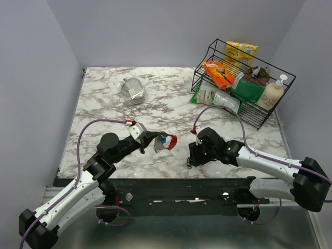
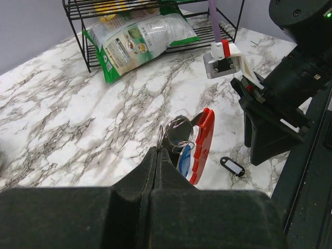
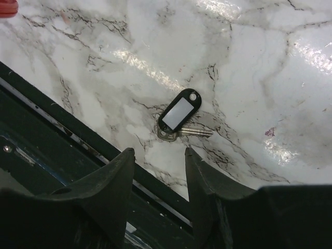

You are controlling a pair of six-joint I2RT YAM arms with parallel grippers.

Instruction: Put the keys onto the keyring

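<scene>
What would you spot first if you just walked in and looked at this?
The bright red tag on the keyring, pinched in the left pincer above the middle of the marble table. Next, a key with a black tag lying under the open right pincer by the front edge. A wire basket of snacks sits back right.

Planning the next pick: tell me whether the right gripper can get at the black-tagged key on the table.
Probably yes: the right gripper hangs open close by the key, with nothing lying between them.
</scene>
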